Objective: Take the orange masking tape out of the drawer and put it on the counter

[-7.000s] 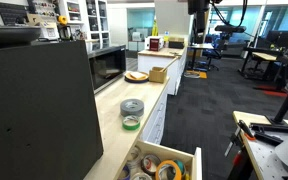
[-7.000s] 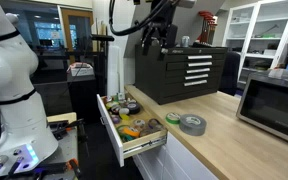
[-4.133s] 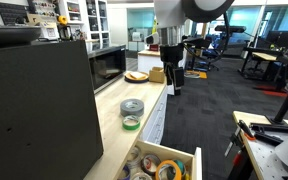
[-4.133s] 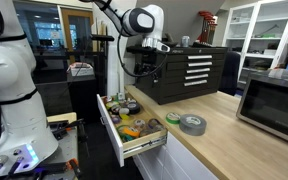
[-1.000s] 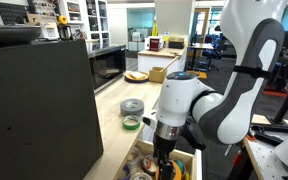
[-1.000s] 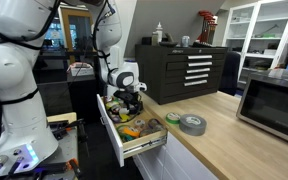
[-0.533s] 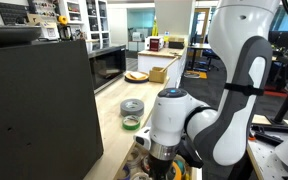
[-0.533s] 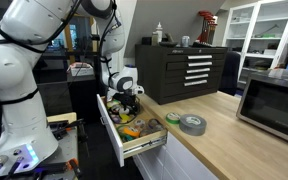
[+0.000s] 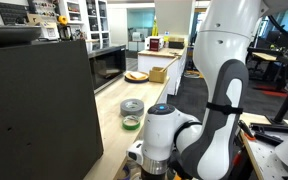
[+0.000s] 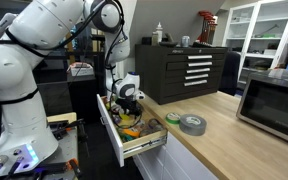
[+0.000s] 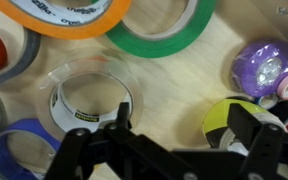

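The claw (image 11: 179, 140) is open wide and holds nothing. It hangs low inside the drawer (image 10: 147, 143), with its two fingers pointing down at the wood floor. The orange tape (image 11: 44, 25) is in the drawer, at the top edge of the wrist view, partly cut off. It is not between the fingers. It lies flat on the drawer floor with its hole facing up, so its middle line runs straight up and down. It is round, so it has no long side. Here is what could go wrong. A clear roll (image 11: 89, 100) sits closer to the claw than the orange tape does, so shutting now might grab that one, or nothing at all. A green ring (image 11: 169, 30) lies just beside the orange tape, so a finger could bump it or pick it up too. A flat ring is also hard to pinch and could slip before it gets to the counter (image 10: 224, 140).
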You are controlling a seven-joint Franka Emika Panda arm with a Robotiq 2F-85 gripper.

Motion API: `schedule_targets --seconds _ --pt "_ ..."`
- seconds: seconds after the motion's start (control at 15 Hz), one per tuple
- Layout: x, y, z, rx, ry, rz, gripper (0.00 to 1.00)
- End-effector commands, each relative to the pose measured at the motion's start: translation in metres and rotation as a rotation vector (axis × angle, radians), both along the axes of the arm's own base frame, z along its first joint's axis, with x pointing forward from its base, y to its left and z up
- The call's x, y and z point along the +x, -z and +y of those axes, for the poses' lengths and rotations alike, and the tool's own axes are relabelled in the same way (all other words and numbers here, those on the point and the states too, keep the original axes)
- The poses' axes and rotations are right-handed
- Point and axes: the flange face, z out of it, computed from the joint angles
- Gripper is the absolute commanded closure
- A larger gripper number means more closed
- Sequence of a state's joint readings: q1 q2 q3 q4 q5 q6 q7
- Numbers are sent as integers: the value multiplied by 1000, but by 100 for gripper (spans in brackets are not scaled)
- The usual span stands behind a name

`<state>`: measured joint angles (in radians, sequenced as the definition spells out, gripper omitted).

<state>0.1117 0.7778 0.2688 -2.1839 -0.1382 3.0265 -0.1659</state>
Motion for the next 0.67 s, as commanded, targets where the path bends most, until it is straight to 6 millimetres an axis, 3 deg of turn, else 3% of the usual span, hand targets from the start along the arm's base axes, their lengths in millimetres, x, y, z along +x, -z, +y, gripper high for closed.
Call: schedule_targets --seconds 0.0,0.6 --pt "14 16 5 25 -44 8 0" --pt "19 31 -5 22 -79 9 0"
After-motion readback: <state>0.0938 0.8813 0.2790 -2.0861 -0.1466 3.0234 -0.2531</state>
